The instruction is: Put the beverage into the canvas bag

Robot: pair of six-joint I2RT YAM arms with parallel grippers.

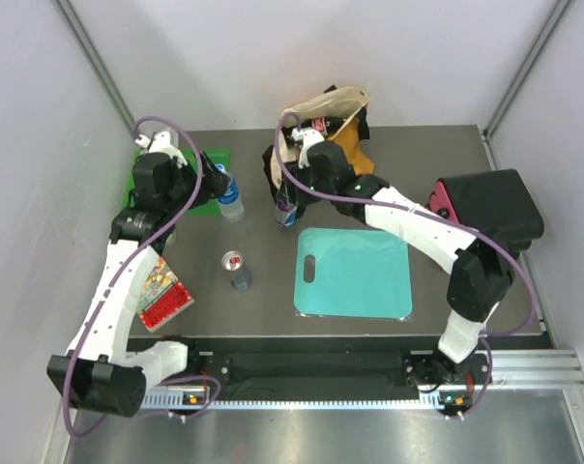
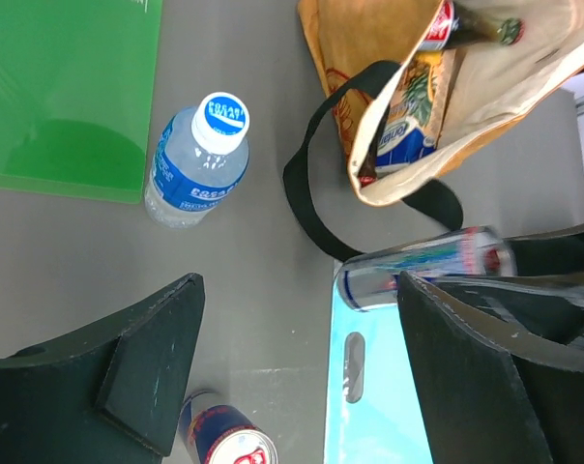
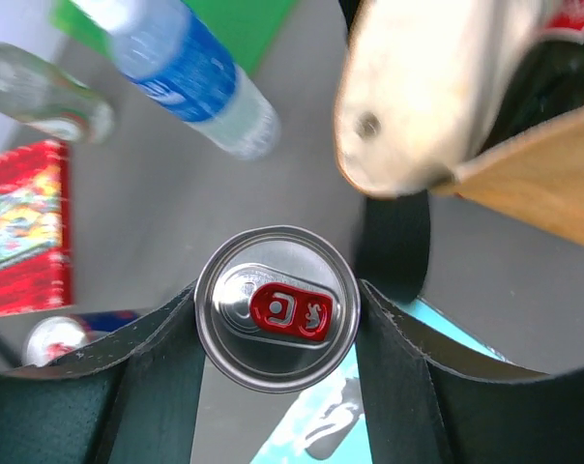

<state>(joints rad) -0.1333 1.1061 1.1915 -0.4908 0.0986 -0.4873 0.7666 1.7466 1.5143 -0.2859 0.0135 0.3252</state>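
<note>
Clamping a silver can (image 3: pixel 276 307) with a red tab from both sides, the right claw (image 3: pixel 277 296) holds it upright just beside the canvas bag (image 2: pixel 365 34). The bag's mouth gapes, with a bottle and packets inside. The can seems lifted off the table (image 1: pixel 263 300), though the blurred view leaves that unsure. The left claw (image 2: pixel 297 285) stands wide with nothing between its fingers, near a water bottle (image 2: pixel 197 159). A second can (image 1: pixel 236 263) stands beside the teal board (image 1: pixel 355 273).

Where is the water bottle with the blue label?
In the top view the water bottle stands left of centre, beside the green board, left of the canvas bag.
</note>
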